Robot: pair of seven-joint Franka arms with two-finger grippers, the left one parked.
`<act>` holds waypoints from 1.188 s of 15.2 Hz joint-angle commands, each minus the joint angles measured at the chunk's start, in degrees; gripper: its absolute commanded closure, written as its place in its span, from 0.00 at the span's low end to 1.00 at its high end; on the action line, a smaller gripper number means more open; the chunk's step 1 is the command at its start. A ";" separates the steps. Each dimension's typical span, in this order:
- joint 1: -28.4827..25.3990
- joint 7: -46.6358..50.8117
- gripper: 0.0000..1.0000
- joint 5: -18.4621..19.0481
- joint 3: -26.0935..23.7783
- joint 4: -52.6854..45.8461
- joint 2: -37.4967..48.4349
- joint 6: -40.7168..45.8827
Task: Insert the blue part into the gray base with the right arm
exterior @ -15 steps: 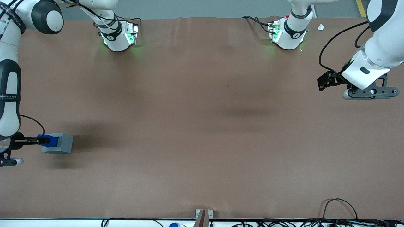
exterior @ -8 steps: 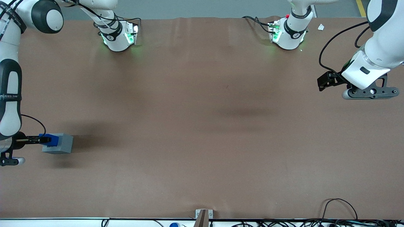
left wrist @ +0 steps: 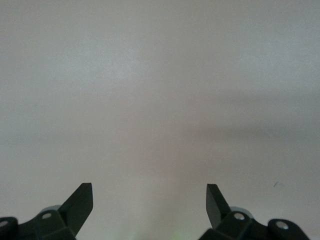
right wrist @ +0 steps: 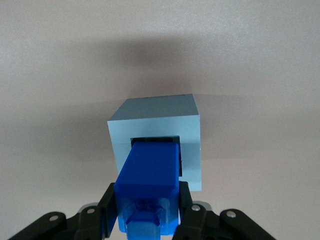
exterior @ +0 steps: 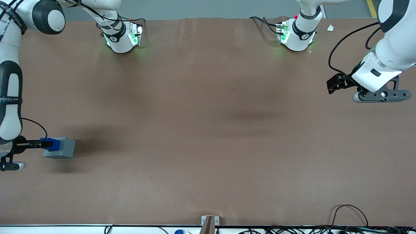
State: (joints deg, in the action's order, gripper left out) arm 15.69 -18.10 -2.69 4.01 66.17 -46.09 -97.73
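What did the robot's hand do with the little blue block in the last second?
Almost nothing moved. The right arm's black two-finger gripper crept very slightly toward the light gray plastic cube base, still clamped on the small bright blue plastic block, whose end sits in the cube's square recess. The cube stayed put on the brown table.

My slim black gripper (right wrist: 148, 212) grips the bright blue plastic block (right wrist: 149, 175), which fills the light gray plastic cube's (right wrist: 156, 119) recess; open brown tabletop (exterior: 208, 136) surrounds them.

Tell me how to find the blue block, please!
Look along the brown table to the working arm's end, where a light gray base sits. The blue part pokes into its square hole, held by the black gripper. It is the only bright blue thing there.
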 commanded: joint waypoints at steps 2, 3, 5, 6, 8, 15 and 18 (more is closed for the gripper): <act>0.39 0.52 0.96 0.40 -0.76 5.11 1.26 -1.23; 0.39 0.52 0.96 0.40 -0.76 5.19 1.26 -1.41; 0.48 0.52 0.95 0.49 -0.76 5.19 1.26 -1.41; 0.48 0.52 0.96 0.40 -0.76 5.19 1.26 -1.41; 0.66 0.52 0.96 0.40 -0.76 5.37 1.26 -1.06; 0.31 0.78 0.97 0.66 -0.76 4.58 1.00 -1.23; 0.13 0.79 0.98 0.75 -0.76 3.88 1.00 -1.23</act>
State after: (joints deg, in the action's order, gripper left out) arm 15.70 -18.11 -2.63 4.05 67.25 -45.44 -98.07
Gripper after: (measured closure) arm 0.485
